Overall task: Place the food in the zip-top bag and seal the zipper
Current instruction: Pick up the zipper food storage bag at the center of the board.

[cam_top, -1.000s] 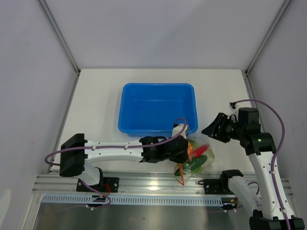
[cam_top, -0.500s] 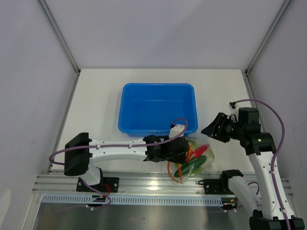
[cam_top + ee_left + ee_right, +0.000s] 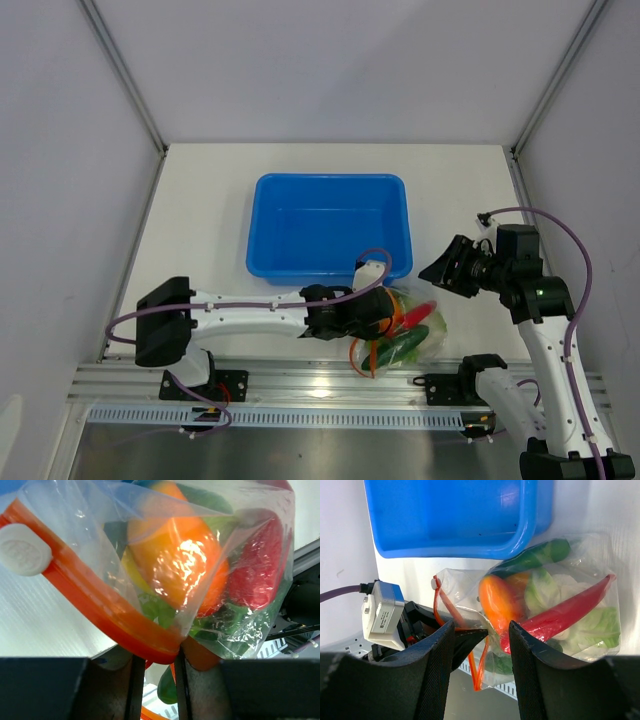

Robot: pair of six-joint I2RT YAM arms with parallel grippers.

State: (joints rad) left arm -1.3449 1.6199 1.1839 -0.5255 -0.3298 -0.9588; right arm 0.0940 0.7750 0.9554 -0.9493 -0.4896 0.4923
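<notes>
Shifted a touch toward 9 o'clock since a second ago, my left claw [image 3: 372, 318] has dragged the orange loop of the bag's mouth with it, while the right arm has not budged.

Left claw: the jaws are pinched onto the zipper [image 3: 100, 610], the orange strip running diagonally down into the narrow gap between the fingers, with its white slider [image 3: 22, 550] sitting at the far end, at 10 o'clock in the left wrist view.

Bag [image 3: 415, 328]: it lies on the table at 5 o'clock from the blue tub [image 3: 330, 182], touching the left claw's tip. The food is inside, with an orange fruit [image 3: 175, 565], a chili [image 3: 560, 612] and a cucumber [image 3: 535, 555] showing through the plastic. No loose piece shows in the tub or on the table, so I judge the loading done. The mouth gapes in an open loop, so the sealing is left.

Right claw [image 3: 447, 268]: it hangs at 2 o'clock from the bag, apart from it, jaws parted and holding nothing.
</notes>
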